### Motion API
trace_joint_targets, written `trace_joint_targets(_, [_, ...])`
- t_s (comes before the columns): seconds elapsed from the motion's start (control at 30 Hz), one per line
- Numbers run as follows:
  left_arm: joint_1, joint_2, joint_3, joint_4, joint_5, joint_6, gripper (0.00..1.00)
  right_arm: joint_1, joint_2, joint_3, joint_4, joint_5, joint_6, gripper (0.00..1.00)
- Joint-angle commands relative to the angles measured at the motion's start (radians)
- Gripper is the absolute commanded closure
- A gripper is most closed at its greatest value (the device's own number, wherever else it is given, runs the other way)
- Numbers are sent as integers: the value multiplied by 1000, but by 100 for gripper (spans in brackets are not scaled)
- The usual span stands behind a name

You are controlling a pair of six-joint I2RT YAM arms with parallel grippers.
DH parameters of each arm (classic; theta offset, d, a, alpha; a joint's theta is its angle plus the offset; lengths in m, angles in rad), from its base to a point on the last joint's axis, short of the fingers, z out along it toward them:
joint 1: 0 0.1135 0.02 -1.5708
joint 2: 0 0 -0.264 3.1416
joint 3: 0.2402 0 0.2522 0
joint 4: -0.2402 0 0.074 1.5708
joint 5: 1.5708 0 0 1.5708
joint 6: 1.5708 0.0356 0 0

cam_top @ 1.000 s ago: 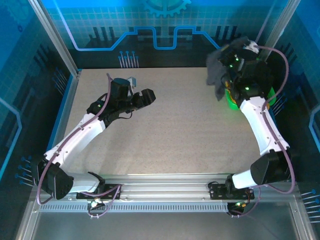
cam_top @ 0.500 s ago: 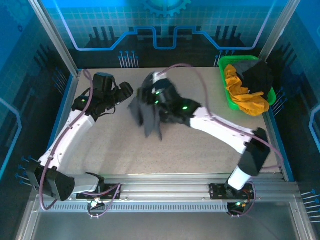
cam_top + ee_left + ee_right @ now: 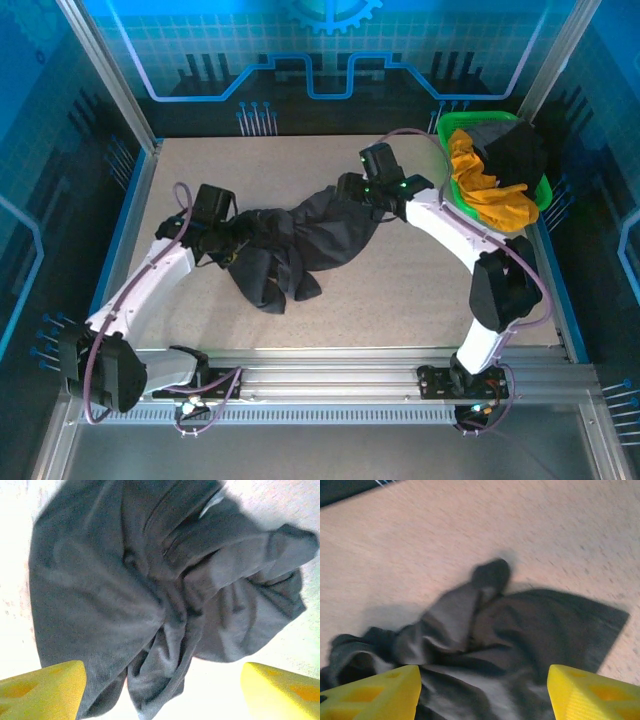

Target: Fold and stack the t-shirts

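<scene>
A dark grey t-shirt (image 3: 300, 240) lies bunched on the table (image 3: 420, 290); the left claw (image 3: 238, 236) is wide open at one end. The right claw (image 3: 348, 190) is partly open at the other.

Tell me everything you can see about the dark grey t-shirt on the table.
The dark grey t-shirt is plain soft cloth, unfolded and crumpled, lying in a wrinkled band across the middle of the table, bunched thickest at its near-left end. The left gripper and right gripper stand open over its two ends; whether they touch it is unclear.
</scene>
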Motion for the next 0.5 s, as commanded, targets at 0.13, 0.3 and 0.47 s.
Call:
trace_joint_targets(0.13, [-166,186,57,40,103,-133,31,-52,127,-49,-129,-69,44,32])
trace_joint_targets(0.3, [-255,360,160,-55,51,-108,30,-79,217,-6,-142,-121,67,32])
trace_joint_targets(0.47, [-287,490,242,-90,-1,-38,27,-79,291,52,-213,-130,102,31])
